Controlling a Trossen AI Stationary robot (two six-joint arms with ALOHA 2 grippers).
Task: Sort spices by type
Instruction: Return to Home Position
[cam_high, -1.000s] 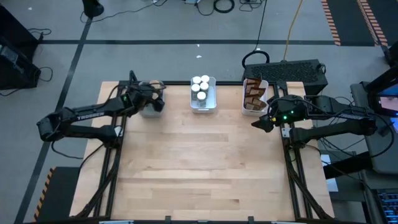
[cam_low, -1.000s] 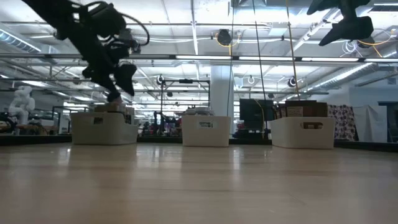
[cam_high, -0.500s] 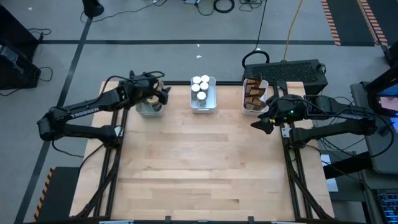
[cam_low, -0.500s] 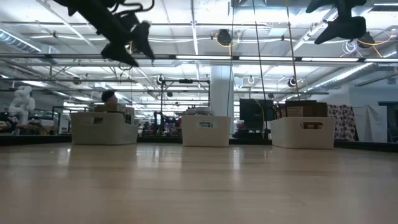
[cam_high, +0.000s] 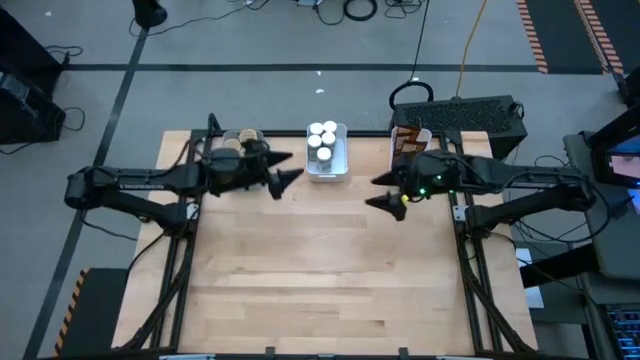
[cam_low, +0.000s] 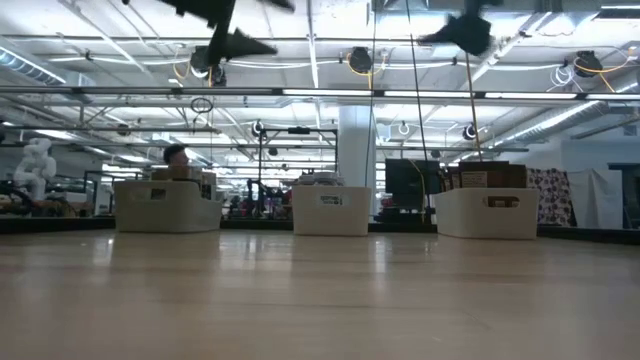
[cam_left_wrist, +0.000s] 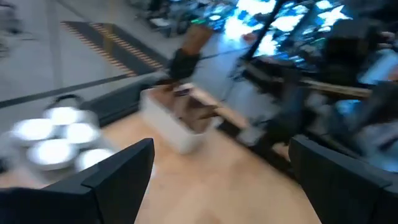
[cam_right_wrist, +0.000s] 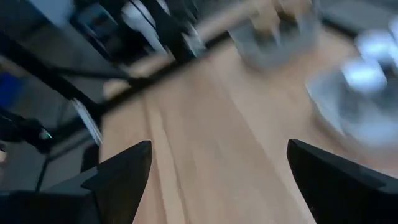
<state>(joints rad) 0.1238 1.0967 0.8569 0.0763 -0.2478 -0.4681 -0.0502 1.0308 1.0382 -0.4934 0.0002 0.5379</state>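
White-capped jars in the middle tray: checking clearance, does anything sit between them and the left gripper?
Nothing visible does. The open left gripper hangs high over the wooden table, beside the white rectangular tray; small white-capped jars stand inside, uncovered. Right gripper hangs opposite.

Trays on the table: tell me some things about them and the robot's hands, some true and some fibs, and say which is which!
1. The jars sit in the middle tray. True.
2. The left gripper holds a jar. False: it is open and empty.
3. The pouches lie in the right tray. True.
4. The right gripper rests on the table. False: it hangs open above it.
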